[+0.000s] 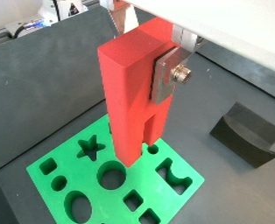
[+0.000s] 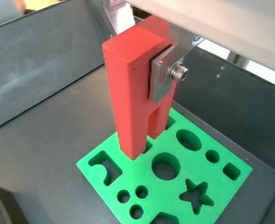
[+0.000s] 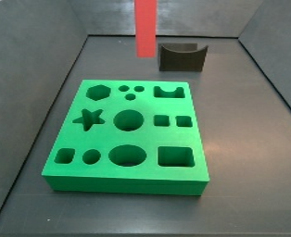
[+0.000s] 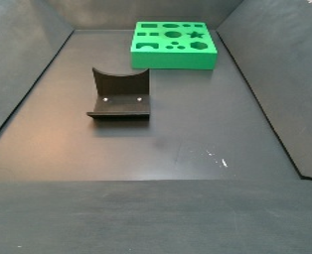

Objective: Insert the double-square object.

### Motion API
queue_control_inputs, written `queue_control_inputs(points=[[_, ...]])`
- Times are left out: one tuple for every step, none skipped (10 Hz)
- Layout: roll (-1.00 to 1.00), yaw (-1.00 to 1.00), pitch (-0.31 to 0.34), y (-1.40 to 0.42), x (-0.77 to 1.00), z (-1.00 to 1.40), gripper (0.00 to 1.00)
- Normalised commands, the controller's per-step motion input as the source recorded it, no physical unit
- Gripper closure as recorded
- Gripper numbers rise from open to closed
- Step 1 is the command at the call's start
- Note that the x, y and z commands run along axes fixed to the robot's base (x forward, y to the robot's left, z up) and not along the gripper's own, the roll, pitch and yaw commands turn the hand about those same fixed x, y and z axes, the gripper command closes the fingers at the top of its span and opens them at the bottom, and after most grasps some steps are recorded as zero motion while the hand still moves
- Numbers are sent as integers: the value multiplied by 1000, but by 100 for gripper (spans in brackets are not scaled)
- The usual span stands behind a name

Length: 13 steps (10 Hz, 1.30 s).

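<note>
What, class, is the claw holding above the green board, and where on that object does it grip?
The claw holds the double-square object, upright, by its upper part; a silver finger presses one side face, and the two legs hang free above the green board.

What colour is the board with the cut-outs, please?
Bright green board, clearest in a side view; the gripper holds the double-square object above.

Fixture point(image 4: 119, 95) mid-floor; green board point(image 4: 174, 47) well behind, seemingly flat.

Green board and dark fixture lying on the grey floor point(image 4: 186, 149)
The green board point(image 3: 151, 137), showing star, hexagon, round and square cutouts, is lying flat; the fixture point(image 3: 182, 57) is standing apart from the board, beyond one short edge, its curved wall facing toward the board in a side view point(image 4: 119, 94)
</note>
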Motion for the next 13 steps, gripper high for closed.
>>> queue_control_inputs(points=[[0,-914,0,-83,140,-149,100],[0,-891,0,-86,169,-143,100],[0,-866,0,-89,200,-134,100],[0,-814,0,-94,266,-137,100],[0,-757,0,-103,331,-151,100],[0,-751,0,-106,340,-163,100],[0,-771,0,-100,323,-166,100],[0,-786,0,-100,314,-169,100],[0,-766,0,-106,337,-169,100],[0,-731,0,-109,371,-180,100],[0,-734,0,-111,366,-191,100],[0,-749,0,-109,343,-203,100],[0,-763,0,-106,323,-203,100]])
